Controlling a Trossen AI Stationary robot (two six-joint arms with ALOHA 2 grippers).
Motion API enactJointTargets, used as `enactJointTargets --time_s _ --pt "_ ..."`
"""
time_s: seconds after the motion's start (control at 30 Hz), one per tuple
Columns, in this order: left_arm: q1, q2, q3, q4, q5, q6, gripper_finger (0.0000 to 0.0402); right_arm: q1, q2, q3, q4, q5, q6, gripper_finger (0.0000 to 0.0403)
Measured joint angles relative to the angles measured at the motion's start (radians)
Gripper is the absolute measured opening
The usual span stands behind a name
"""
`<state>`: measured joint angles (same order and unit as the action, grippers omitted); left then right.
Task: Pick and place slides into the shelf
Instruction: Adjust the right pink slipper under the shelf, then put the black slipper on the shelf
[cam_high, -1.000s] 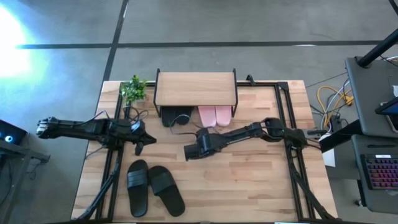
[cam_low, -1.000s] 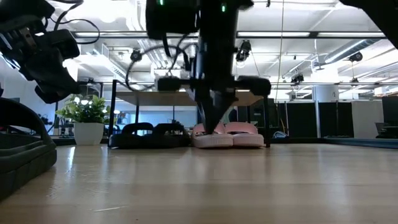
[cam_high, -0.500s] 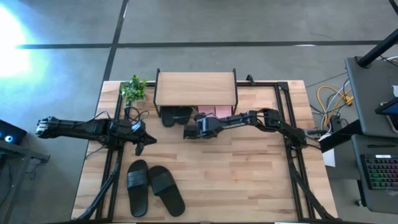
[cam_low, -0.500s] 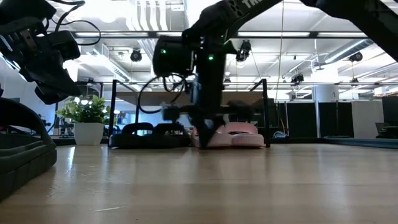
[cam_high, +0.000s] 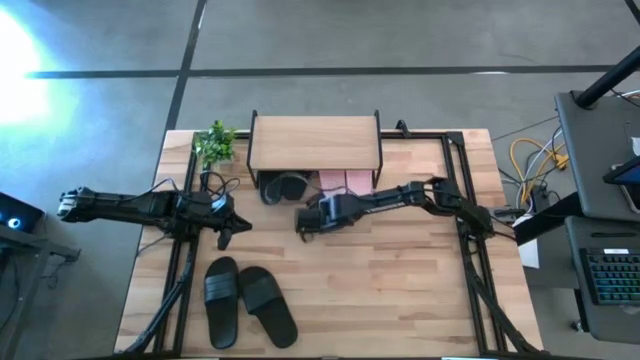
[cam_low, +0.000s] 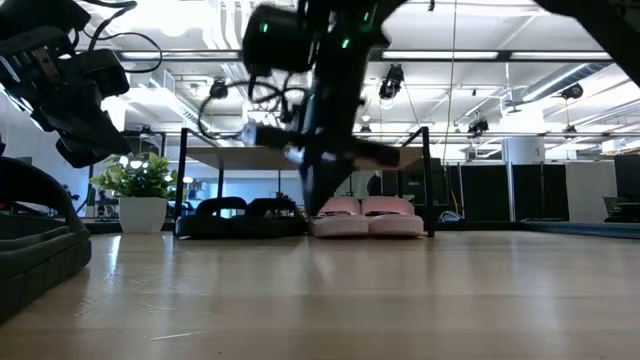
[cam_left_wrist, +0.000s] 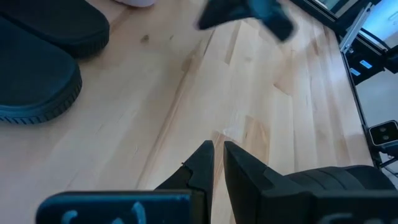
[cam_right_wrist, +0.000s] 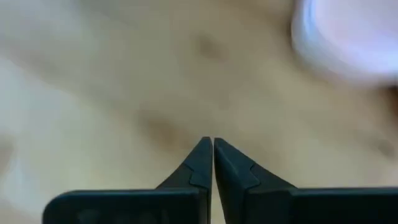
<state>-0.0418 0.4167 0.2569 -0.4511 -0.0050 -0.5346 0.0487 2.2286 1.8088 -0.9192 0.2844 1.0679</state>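
The shelf (cam_high: 315, 143) stands at the table's far side. Under it a black pair of slides (cam_high: 285, 186) and the light pink pair (cam_high: 346, 181) rest on their soles side by side; the low view shows the pink pair (cam_low: 365, 217) too. Another black pair (cam_high: 250, 300) lies on the table near its near-left corner and also shows in the left wrist view (cam_left_wrist: 37, 68). My right gripper (cam_high: 301, 222) is shut and hovers in front of the shelf, just before the black pair there. My left gripper (cam_high: 236, 226) is shut and waits at the left, above the table pair.
A small potted plant (cam_high: 213, 143) stands left of the shelf. Black frame rails (cam_high: 462, 200) run along the table's right and left sides. Bare wood lies in the middle and at the near right (cam_high: 400, 290).
My right gripper moved from the table's middle toward the far edge, up to the front of the slides under the shelf, then drew back a little toward the near edge and rose, turning as it went. The pink pair now sits slightly farther under the shelf.
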Motion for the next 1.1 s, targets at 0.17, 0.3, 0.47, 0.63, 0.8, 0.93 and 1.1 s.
enactJointTargets --time_s 0.17,0.3,0.47,0.63,0.8,0.93,1.1 --pt "0.0 -0.002 0.0 0.0 0.0 0.001 0.0022 0.056 -0.045 -0.038 -0.298 0.009 0.191 0.0008" --pt "0.0 -0.003 0.0 0.0 0.0 0.02 0.0022 0.061 -0.082 -0.144 -0.315 0.006 0.271 0.0008" --pt "0.0 -0.003 0.0 0.0 0.0 0.022 0.0022 0.012 -0.126 -0.312 -0.183 0.014 0.343 0.0008" --pt "0.0 -0.001 0.0 0.0 0.0 0.021 0.0022 -0.048 -0.145 -0.376 -0.096 0.075 0.308 0.0008" --pt "0.0 -0.001 0.0 0.0 0.005 0.017 0.0022 -0.079 -0.147 -0.355 -0.091 0.101 0.267 0.0008" --pt "0.0 0.001 0.0 0.0 0.013 0.016 0.0022 -0.033 -0.159 -0.302 -0.066 0.024 0.154 0.0008" --pt "0.0 0.002 0.0 0.002 0.013 0.016 0.0022 0.029 -0.197 -0.276 0.152 -0.257 -0.056 0.0008"
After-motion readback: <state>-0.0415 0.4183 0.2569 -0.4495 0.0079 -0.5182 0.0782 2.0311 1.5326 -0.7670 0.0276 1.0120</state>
